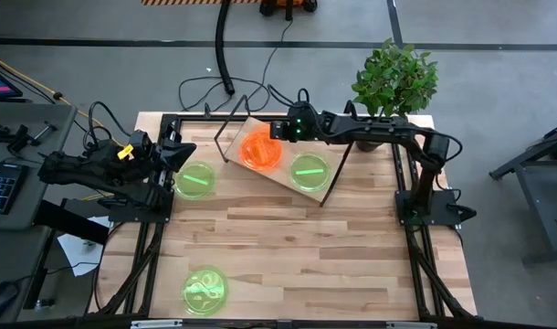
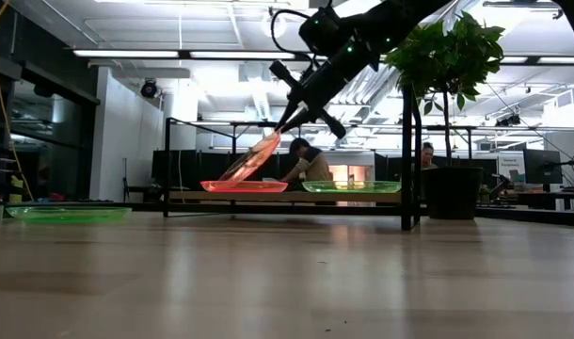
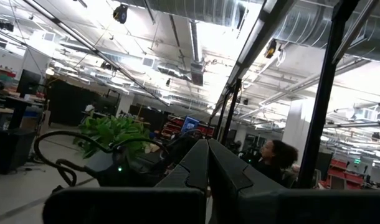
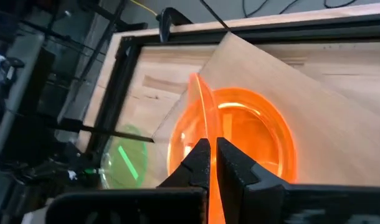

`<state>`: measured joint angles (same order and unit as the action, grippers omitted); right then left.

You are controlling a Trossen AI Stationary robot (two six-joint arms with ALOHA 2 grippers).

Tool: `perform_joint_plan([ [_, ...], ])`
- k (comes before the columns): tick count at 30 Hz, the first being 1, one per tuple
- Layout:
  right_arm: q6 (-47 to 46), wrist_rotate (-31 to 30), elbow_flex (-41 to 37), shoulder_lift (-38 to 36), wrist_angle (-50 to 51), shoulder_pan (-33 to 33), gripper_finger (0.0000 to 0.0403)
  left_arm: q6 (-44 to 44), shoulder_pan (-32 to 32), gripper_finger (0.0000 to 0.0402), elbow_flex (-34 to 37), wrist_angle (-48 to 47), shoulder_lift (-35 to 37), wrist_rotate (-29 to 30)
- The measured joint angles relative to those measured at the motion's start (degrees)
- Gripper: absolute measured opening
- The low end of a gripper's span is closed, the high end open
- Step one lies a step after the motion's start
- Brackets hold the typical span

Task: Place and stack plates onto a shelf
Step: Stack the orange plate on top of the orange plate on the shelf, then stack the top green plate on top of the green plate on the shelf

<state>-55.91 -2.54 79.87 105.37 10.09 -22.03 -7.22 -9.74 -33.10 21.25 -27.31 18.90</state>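
Note:
The shelf point(image 1: 277, 157) stands at the table's far middle, turned at an angle. On it lie an orange plate point(image 4: 255, 134) and a green plate point(image 1: 310, 170). My right gripper point(image 4: 210, 163) is over the shelf's left part, shut on a second orange plate point(image 2: 254, 158), which slopes steeply down to the lying orange one. Two more green plates lie flat on the table, one point(image 1: 195, 179) at the left and one point(image 1: 204, 291) at the near edge. My left gripper point(image 3: 207, 163) is shut on nothing, raised at the table's left edge and pointing up into the room. My right gripper pinches the tilted orange plate's upper rim point(image 4: 209, 152) between its two fingers. The fingers slant down from the table's right. The plate hangs steeply tilted below them, its lower edge point(image 2: 225, 178) down at the lying orange plate's rim. Whether the two touch, I cannot tell.
A potted plant point(image 1: 394, 80) stands at the far right corner, close behind the right arm. The shelf's thin dark wire legs point(image 1: 225, 137) stick out at its ends. A dark frame point(image 1: 160, 228) runs along the table's left and right sides. Bare wood lies in the middle.

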Motion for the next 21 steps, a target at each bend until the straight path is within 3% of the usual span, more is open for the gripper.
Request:
perform_joint_plan([
  [12,-2.2,0.0,0.0,3.1,-3.7,1.1,0.0008,0.0,0.0,0.0000,0.0,0.0,0.0,0.0],
  [16,-1.8,-0.4,0.0,3.1,-3.6,1.0,0.0048,-0.1,0.0,0.0000,0.0,0.0,0.0,0.0],
  [21,-0.6,0.4,0.0,3.1,-4.1,0.9,0.0132,-0.1,0.0,0.0000,0.0,0.0,0.0,0.0],
])
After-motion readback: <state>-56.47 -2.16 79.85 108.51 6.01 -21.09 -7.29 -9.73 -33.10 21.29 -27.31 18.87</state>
